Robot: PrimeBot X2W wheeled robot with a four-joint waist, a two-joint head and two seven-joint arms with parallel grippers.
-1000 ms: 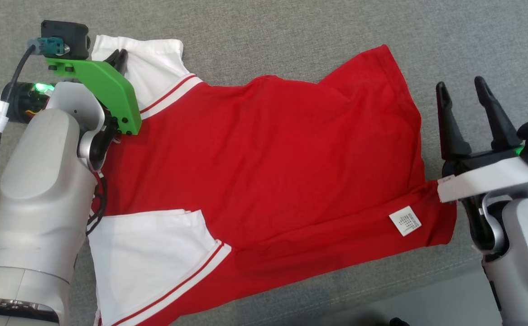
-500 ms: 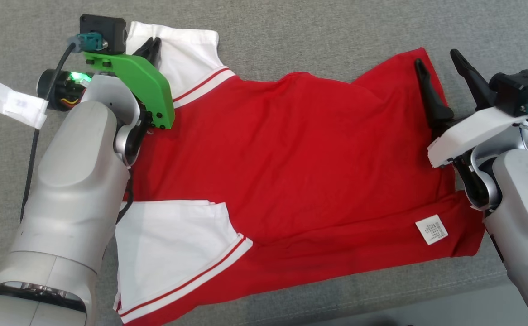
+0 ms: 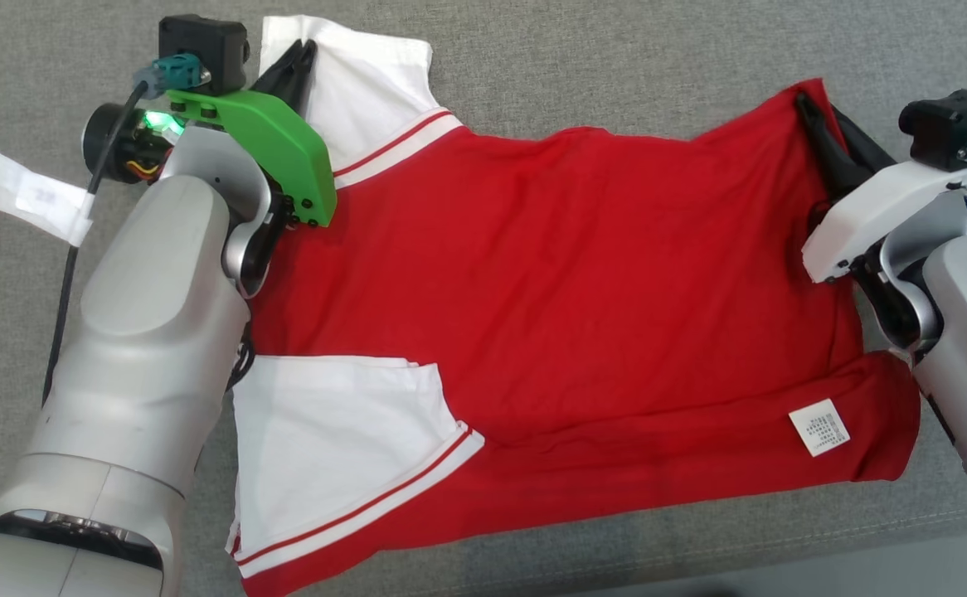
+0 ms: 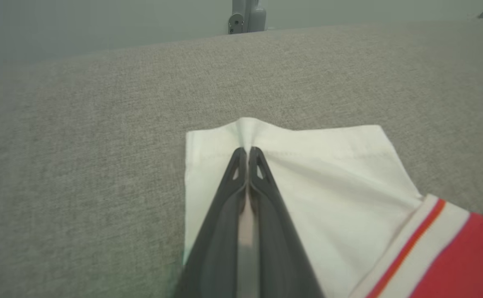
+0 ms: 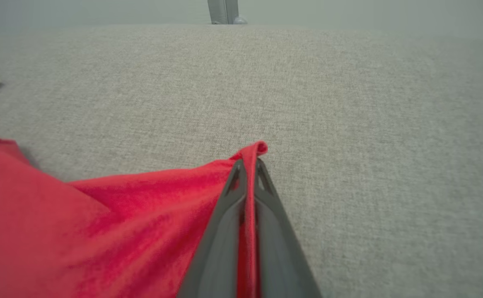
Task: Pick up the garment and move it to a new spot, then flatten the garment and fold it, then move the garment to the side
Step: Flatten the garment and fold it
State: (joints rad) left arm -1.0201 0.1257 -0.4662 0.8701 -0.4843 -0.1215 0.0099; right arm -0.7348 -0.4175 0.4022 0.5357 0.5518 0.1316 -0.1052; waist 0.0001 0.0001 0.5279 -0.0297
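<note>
**Tee** (image 3: 575, 274): red body, white sleeves w/ red stripes. Spread approx. flat on grey fabric surface (image 3: 616, 50), sleeves toward L, hem toward R. Near edge of body folded over, white label (image 3: 819, 427) showing by lower R corner.

**Far sleeve** (image 3: 367, 75): upper L, flat on surface.

**Near sleeve** (image 3: 334, 439): lower L, folded over on top of red body.

**L pincer** (image 4: 247, 151): clenched on cuff of far sleeve, white cloth puckered just past tips. Green bracket (image 3: 276, 149) on wrist.

**R pincer** (image 5: 247, 163): clenched on far hem corner, red cloth nipped between fingers, corner poking out past tips. White bracket (image 3: 873, 211) on wrist.

**White strip** (image 3: 11, 186): far L, apart from tee, beside L arm's cable.
</note>
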